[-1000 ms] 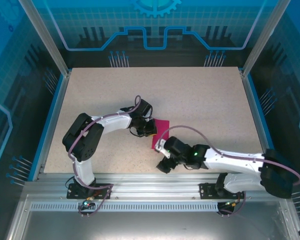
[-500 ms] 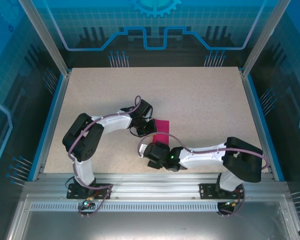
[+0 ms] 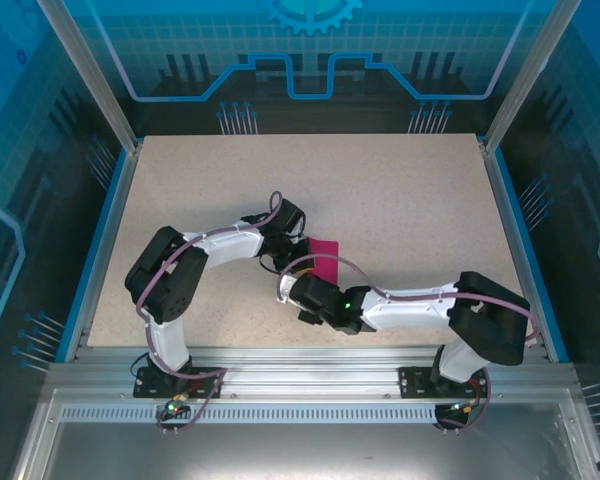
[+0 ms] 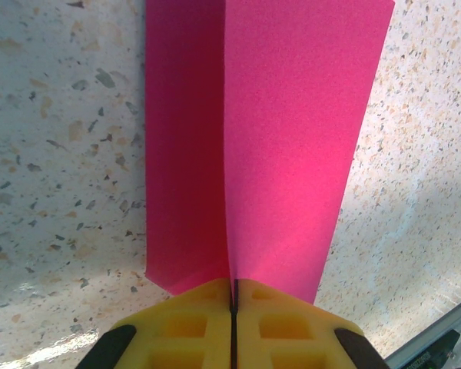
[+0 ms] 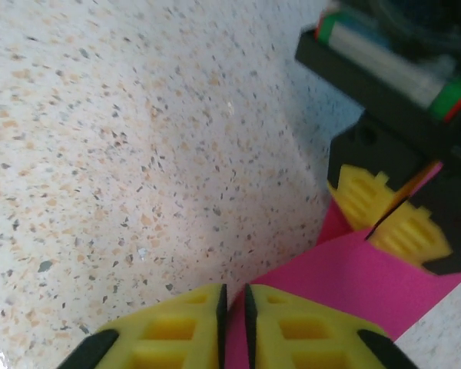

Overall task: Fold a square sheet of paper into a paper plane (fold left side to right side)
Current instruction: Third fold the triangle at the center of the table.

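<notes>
- The right hand (image 5: 233, 296) is edging closer over the thin magenta-pink sheet of paper (image 4: 276, 138), pinching its near edge.
- The left hand (image 4: 233, 286) is clamping its crease.

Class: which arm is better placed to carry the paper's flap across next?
Likely left: the left fingers are shut on the sheet; the right fingers sit at its edge, grip unclear.

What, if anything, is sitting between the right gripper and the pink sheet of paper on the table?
Nothing visible. The right gripper has its fingertips at one edge of the magenta-pink square sheet of paper, with bare speckled tabletop beside them. The left gripper is clamped on the sheet's far side, beyond it, not between.
</notes>
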Tool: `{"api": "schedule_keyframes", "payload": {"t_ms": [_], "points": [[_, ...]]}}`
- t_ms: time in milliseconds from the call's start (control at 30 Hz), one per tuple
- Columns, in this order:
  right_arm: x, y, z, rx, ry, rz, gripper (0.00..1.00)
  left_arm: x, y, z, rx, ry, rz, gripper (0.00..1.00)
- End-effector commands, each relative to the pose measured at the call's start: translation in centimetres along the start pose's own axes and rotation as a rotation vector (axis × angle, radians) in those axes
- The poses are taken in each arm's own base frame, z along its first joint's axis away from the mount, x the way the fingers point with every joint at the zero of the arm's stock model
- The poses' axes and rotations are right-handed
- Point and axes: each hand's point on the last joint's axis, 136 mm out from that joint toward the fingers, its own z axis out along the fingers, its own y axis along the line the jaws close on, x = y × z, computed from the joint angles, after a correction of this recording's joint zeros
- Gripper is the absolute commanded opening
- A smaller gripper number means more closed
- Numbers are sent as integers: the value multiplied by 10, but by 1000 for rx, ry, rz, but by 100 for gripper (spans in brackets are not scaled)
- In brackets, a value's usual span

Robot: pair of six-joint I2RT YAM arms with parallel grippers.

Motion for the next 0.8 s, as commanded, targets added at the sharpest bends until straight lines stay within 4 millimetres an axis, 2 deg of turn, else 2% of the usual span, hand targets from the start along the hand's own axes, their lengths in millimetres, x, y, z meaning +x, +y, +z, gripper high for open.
{"api": "schedule_keyframes", "payload": {"t_ms": [0, 200, 400, 567, 667, 767], "points": [[-3, -4, -9, -59, -35, 52, 0, 8, 5, -2, -21, 19, 12, 10], [11, -6, -11, -141, -13, 123, 0, 9, 4, -4, -20, 19, 29, 14], [26, 2, -5, -196, 24, 169, 0, 12, 2, -16, -18, 10, 62, 39], [32, 3, -3, -212, 28, 204, 0, 15, 12, -35, -40, 0, 66, 55], [33, 3, -2, -210, 31, 206, 0, 11, 15, -47, -37, -17, 65, 57], [33, 3, -2, -209, 31, 209, 0, 6, 5, -52, -14, -27, 86, 52]]}}
